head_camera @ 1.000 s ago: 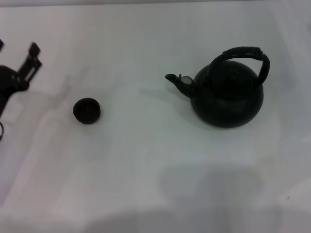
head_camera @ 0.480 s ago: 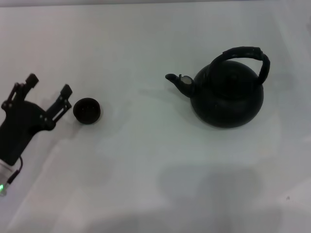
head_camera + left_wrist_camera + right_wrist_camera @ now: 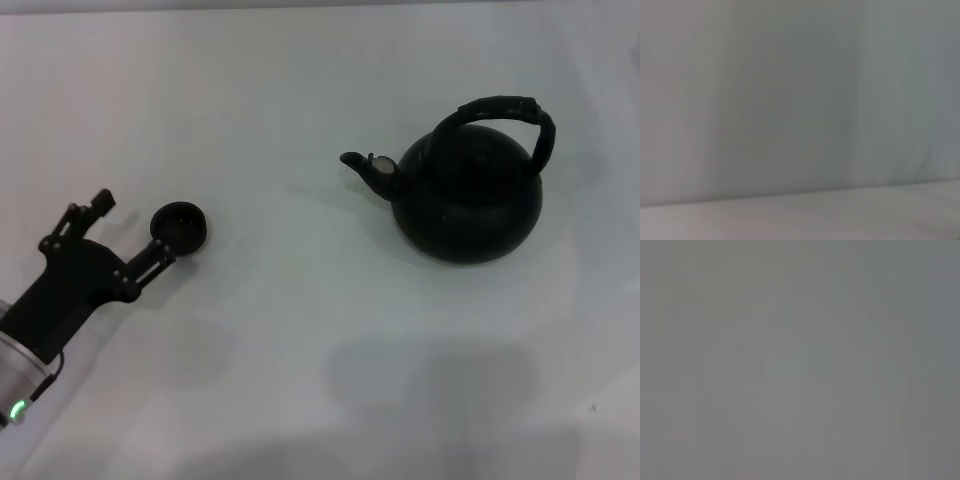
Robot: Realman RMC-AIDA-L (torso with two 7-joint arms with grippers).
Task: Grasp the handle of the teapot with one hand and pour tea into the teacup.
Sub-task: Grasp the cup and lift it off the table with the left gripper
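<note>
a plain white table (image 3: 300,330) was shown. at left, the left gripper (image 3: 132,226) was seen with jaws apart, one finger (image 3: 150,262) just beside the teacup (image 3: 179,225). well apart at right, the teapot (image 3: 466,193) stood upright, its handle (image 3: 500,108) ungrasped.

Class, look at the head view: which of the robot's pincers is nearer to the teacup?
Left. The left pincer is open right beside the teacup, one fingertip at its rim. The right pincer is out of view.
</note>
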